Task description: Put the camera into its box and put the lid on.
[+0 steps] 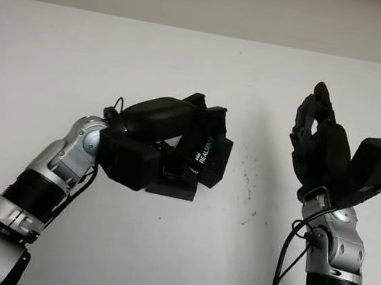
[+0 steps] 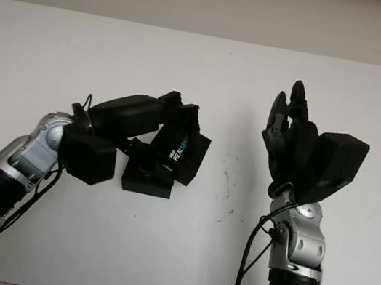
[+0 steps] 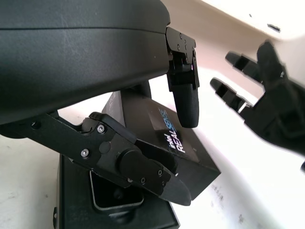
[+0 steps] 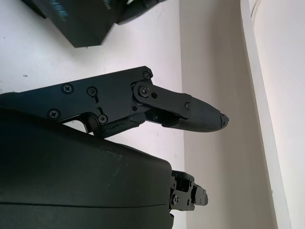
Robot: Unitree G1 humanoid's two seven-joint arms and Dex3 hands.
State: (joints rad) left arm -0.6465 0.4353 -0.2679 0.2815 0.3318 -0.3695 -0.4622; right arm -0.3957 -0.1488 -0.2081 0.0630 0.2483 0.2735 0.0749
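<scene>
My left hand (image 1: 206, 116) reaches in over the table's middle, shut on the black box lid (image 1: 206, 156), which carries "intel REALSENSE" lettering. The lid is held tilted, its lower edge down by the black box base (image 2: 147, 178) on the table. In the left wrist view a finger (image 3: 183, 95) sits over the lid (image 3: 190, 150) and the thumb (image 3: 143, 176) under it. Below them is the box base (image 3: 71, 210), with the grey camera (image 3: 114, 198) lying in its recess. My right hand (image 1: 318, 132) is raised off the table at the right, open and holding nothing.
The white table (image 1: 190, 61) stretches out to a pale wall behind. Small dark specks (image 1: 247, 178) mark the surface between the box and the right arm. The right hand's fingers (image 4: 200, 117) point toward the table's far edge.
</scene>
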